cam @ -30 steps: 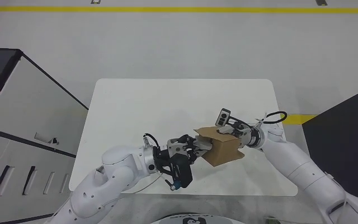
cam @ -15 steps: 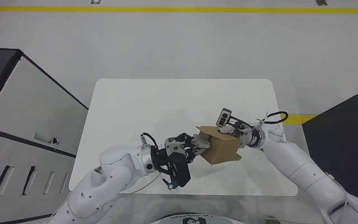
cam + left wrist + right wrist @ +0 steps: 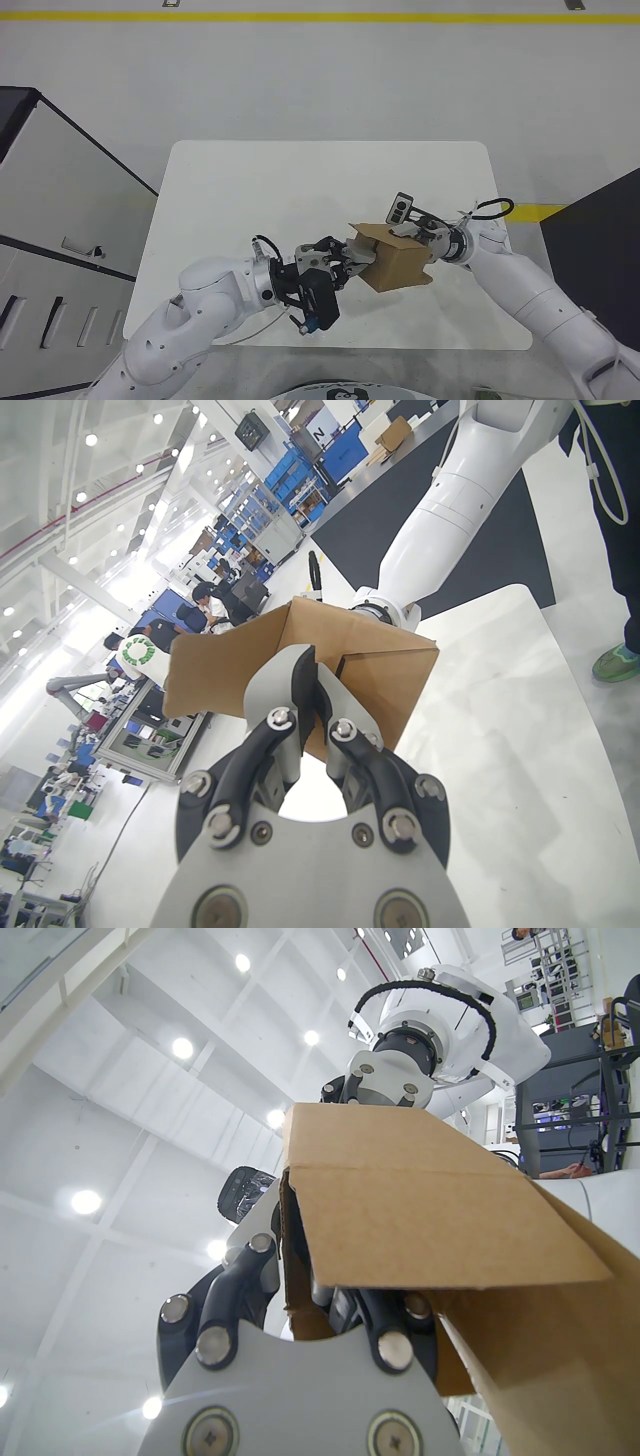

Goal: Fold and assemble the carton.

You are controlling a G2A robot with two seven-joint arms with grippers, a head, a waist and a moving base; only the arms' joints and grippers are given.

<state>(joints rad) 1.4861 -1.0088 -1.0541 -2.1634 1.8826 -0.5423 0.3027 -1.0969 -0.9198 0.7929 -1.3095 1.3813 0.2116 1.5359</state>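
— What does the top view give you?
— I see the carton (image 3: 392, 262) held between both arms over the table (image 3: 300, 190). Its loose flap still sticks out, so it's not squared up yet.
— Left wrist?
— My left gripper (image 3: 312, 680) pinches a carton edge, fingers nearly together.
— Right wrist?
— My right gripper (image 3: 300, 1278) clamps a carton wall. I can't tell what's inside.

Arms (image 3: 205, 300) glossy white, rounded shells, black cable (image 3: 493, 208) looped at ea. wrist. Left gripper (image 3: 312, 695): silver-grey plate, black links, bright screws, grey fingers w/ black pads (image 3: 306, 672); right gripper (image 3: 415, 238) same build.
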